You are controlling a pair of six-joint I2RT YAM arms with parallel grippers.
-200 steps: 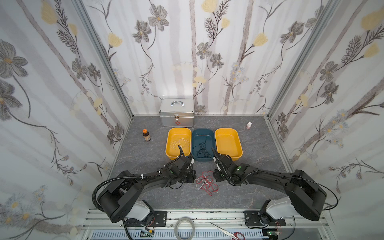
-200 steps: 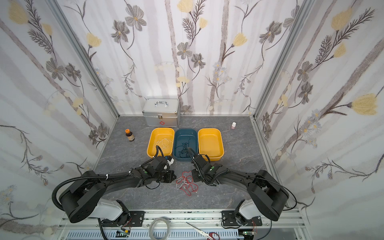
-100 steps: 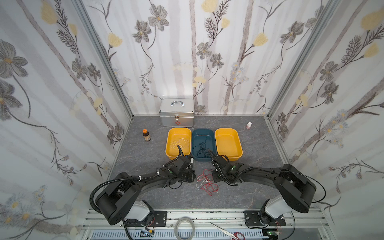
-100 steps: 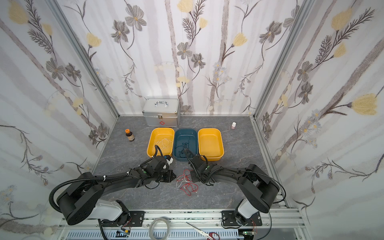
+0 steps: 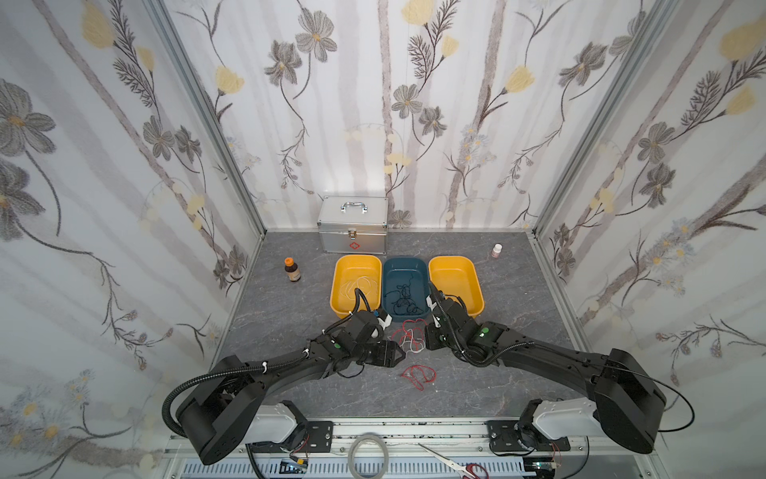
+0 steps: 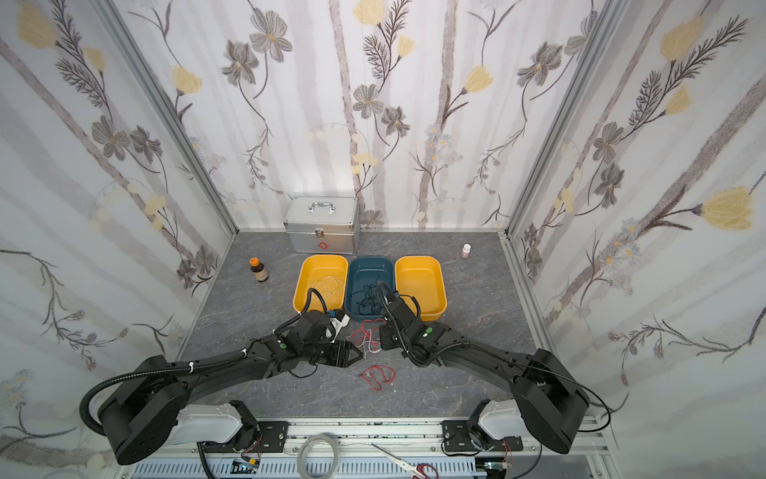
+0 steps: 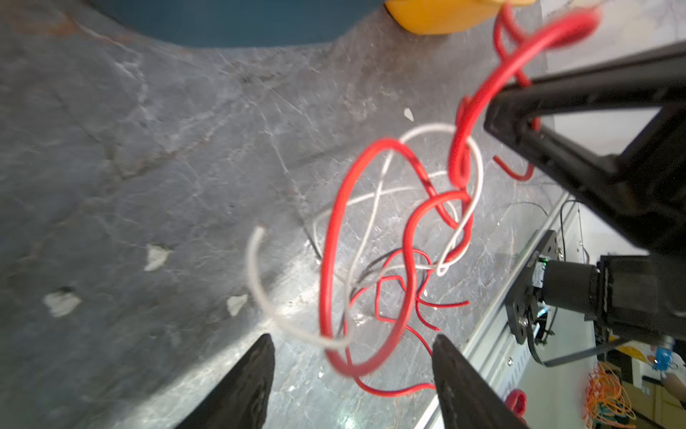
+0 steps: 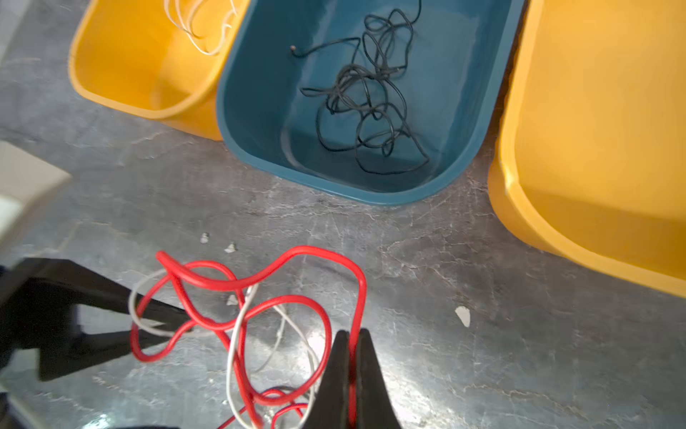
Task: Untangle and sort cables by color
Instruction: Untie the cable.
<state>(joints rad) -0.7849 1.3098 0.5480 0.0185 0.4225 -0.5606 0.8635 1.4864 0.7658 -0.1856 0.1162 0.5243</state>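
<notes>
A tangle of red and white cables [image 5: 410, 336] hangs just above the grey floor between my two grippers. My right gripper [image 8: 352, 332] is shut on a red cable [image 8: 260, 278] of that tangle. The left gripper [image 7: 352, 336] stands open, and a red loop [image 7: 334, 260] and a white strand [image 7: 256, 275] dangle just ahead of its fingertips, touching neither. Another red cable [image 5: 418, 375] lies loose on the floor nearer the front. White cables [image 5: 356, 286] rest in the left yellow bin [image 5: 336, 286]. Black cables [image 8: 367, 96] lie in the blue bin [image 8: 252, 93].
The right yellow bin [image 5: 456, 265] holds nothing I can see. A silver case [image 5: 353, 226] stands at the back wall, a brown bottle [image 5: 292, 270] to the left and a small white bottle [image 5: 496, 250] to the right. A tape ring [image 5: 369, 454] and scissors [image 5: 452, 456] lie on the front rail.
My right gripper has shut on a red cable and drawn the tangle up toward the bins. The left gripper has opened and let go. One red cable stayed on the floor.
</notes>
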